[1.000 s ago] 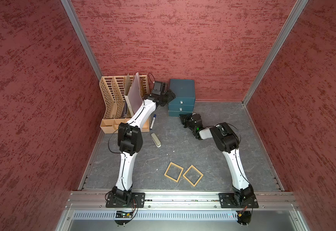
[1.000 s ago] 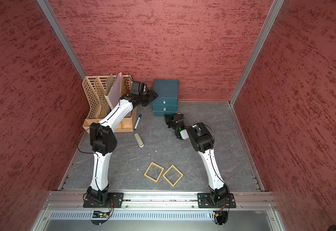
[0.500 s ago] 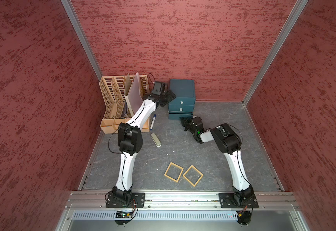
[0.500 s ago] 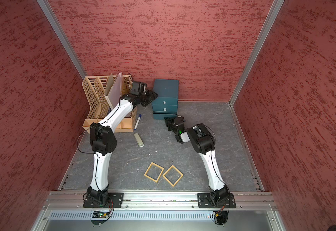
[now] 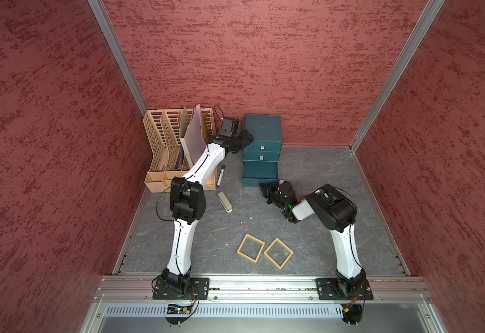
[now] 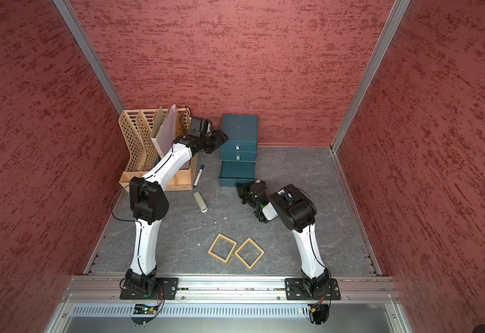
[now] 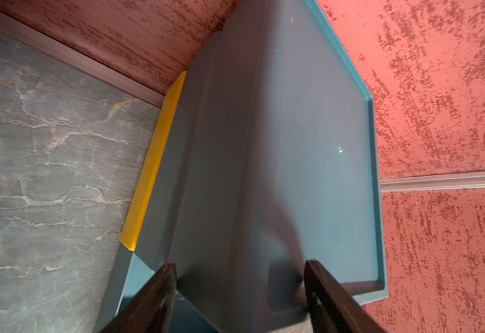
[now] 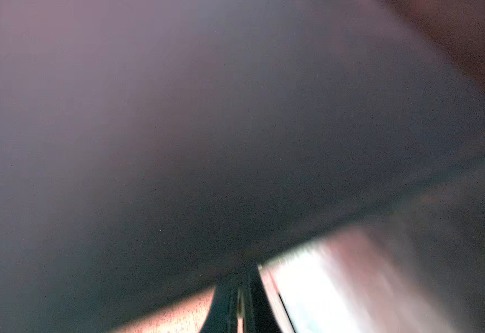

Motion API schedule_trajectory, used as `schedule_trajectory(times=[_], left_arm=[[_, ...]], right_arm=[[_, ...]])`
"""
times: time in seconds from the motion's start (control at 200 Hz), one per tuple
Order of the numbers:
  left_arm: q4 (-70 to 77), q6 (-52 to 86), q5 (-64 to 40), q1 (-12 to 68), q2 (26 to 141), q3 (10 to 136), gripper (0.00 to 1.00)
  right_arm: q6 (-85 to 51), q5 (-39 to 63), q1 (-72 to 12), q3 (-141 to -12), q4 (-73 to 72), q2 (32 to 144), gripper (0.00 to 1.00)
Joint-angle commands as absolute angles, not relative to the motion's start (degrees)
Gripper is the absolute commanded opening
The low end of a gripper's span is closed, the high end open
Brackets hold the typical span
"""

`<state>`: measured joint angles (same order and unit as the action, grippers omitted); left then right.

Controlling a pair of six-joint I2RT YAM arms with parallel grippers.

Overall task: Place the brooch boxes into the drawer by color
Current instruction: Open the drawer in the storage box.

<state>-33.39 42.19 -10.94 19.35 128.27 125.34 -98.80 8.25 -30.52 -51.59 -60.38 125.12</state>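
**Drawer chest** (image 5: pixel 263 128): dark teal, three drawers, standing against the back wall. You see its two upper drawers shut, each with a silver pull showing. The bottom drawer (image 5: pixel 260 170) stands out from the chest toward the front rail.

**Left gripper** (image 7: pixel 240 264): at the chest's upper edge on the file-rack side, in both top views (image 5: pixel 247 138) (image 6: pixel 222 138). Its jaws stand apart and straddle that edge. One finger (image 7: pixel 155 299) lies beside the chest's side wall and the other over its top.

**Right gripper** (image 5: pixel 263 187): low at the front face of the bottom drawer. Its jaws are closed together. Your right wrist view is too blurred to tell what, if anything, they pinch.

**Tan brooch box A** (image 5: pixel 251 248) and **tan brooch box B** (image 5: pixel 278 253): both lie flat on the floor, well in front of the chest. They sit just beside each other, corner to corner.

**Other stock:**
- Beige file rack (image 5: pixel 160 144): beside the chest, along the same wall.
- Blue-capped marker (image 5: pixel 220 174): on the floor between rack and chest.
- Grey-green block (image 5: pixel 225 201): in front of the marker, further from the chest.
- Yellow strip (image 7: pixel 152 164): along the foot of the chest's side wall.
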Motion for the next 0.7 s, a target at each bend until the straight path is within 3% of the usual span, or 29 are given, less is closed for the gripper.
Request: schedule_trajectory(times=[0.0, 0.636, 0.696], left_arm=[[-35.24, 41.45, -12.74, 19.70, 127.61, 124.46, 0.73], [-35.77, 41.57, -13.00, 19.69, 127.20, 124.42, 0.76], [-35.86, 41.46, -12.90, 19.69, 127.01, 124.45, 0.78]], right_arm=[[-100.09, 6.88, -31.57, -49.36, -63.64, 121.97, 0.00], [-101.63, 6.29, -33.82, -44.73, -62.41, 119.75, 0.00], [-101.61, 6.09, -33.83, -44.43, -61.91, 119.40, 0.08]])
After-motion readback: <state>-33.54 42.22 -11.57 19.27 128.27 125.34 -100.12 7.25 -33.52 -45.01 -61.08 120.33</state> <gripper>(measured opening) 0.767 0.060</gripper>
